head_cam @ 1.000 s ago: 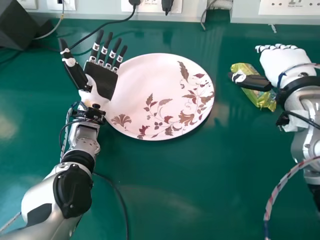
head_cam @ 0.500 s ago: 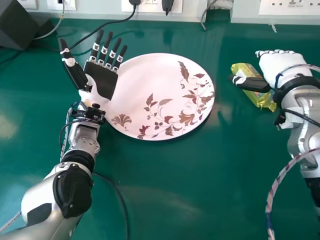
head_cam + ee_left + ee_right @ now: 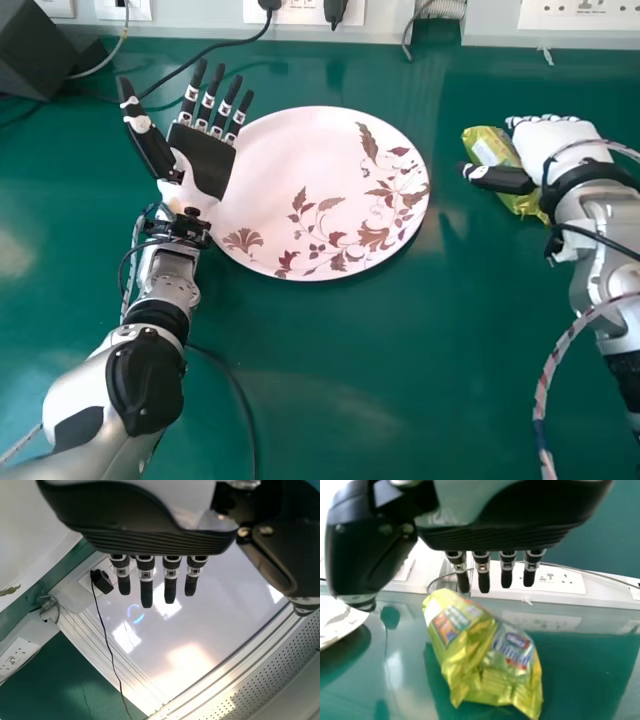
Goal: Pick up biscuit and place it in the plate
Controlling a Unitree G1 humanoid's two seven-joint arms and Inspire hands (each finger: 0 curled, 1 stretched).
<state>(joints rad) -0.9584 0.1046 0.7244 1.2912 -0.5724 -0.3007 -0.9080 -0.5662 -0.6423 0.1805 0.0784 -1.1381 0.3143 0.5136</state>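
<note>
One right hand (image 3: 558,142), fingers straight and gripping nothing, hovered at the yellow biscuit packet (image 3: 487,147), which lay on the table (image 3: 350,390) right of the plate (image 3: 290,165). Closing too high risked a weak hold that slipped; a sideways nudge risked skidding it away.

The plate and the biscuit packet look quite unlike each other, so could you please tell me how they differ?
The plate is round and smooth, while the biscuit packet is oblong and crumpled. The plate is clearly larger than the packet. The plate is pale with brown and dark red leaves, whereas the packet is shiny yellow-green. Both carry coloured decoration.
</note>
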